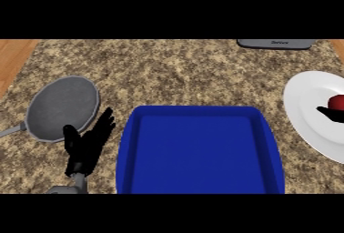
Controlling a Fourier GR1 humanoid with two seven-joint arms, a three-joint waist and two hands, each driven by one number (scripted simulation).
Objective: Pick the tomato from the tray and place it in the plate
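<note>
The robot's right hand (329, 113) shows only as a few black fingers at the view's right edge, curled against the small round red tomato (339, 102) and pinching it from below and the left; the rest of that hand is cut off by the frame. The tomato sits over the inner part of the round white ceramic plate (306, 98), well apart from the deep blue rectangular plastic tray (198, 184) it came out of, which now shows only its bare floor. Whether the tomato already rests on the plate's surface cannot be told from this angle. The step in hand looks like the release. To do it well, the hand should bring the fruit down until it is plainly supported near the plate's middle, then spread the fingers slowly and evenly so that no fingertip nudges it sideways, since a round tomato may roll toward the rim. The hand should then lift straight up, away from the rim. The left hand (87, 141) rests open, fingers up, between the tray and the grey round frying pan (64, 107) on the speckled brown granite counter (181, 73), and has no part to play.
</note>
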